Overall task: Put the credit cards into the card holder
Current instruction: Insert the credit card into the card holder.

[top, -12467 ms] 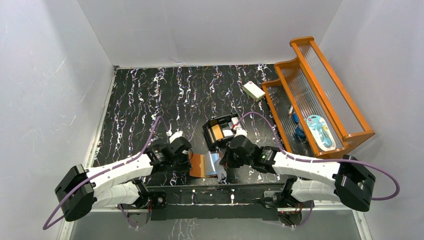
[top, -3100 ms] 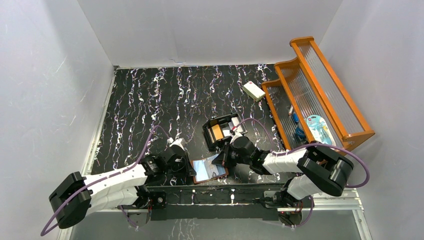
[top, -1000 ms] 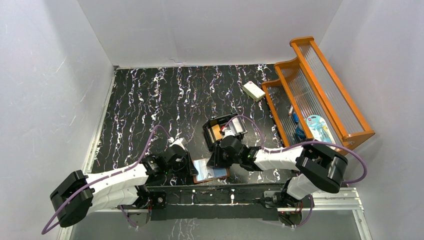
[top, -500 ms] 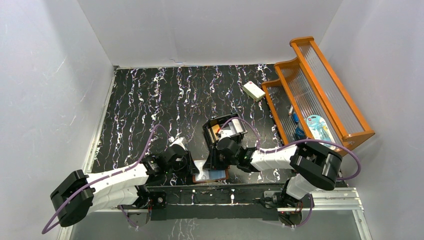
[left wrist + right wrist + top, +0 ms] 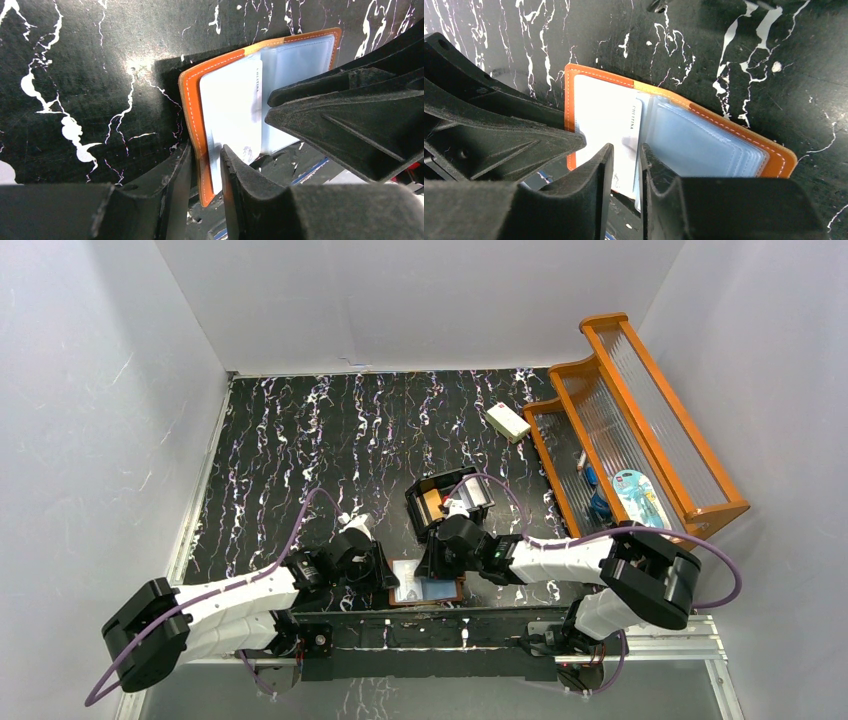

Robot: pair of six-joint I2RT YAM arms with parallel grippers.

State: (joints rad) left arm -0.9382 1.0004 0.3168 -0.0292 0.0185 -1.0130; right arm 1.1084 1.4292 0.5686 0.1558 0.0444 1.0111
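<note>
Left gripper [image 5: 205, 160] straddles wallet [image 5: 188, 95] edge; right gripper [image 5: 625, 156] straddles white card [image 5: 601, 112], grip unclear. Card likely thin, slick; pinch its edge.

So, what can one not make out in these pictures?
- Top external: the slots of the card holder, too small and partly under the right gripper.
- Right wrist: whether that gripper grips the white card; its fingers cover the card's near edge.
- Left wrist: the holder's near corner, behind the left gripper.
- Top external: the black box contents, partly under the right arm.
</note>
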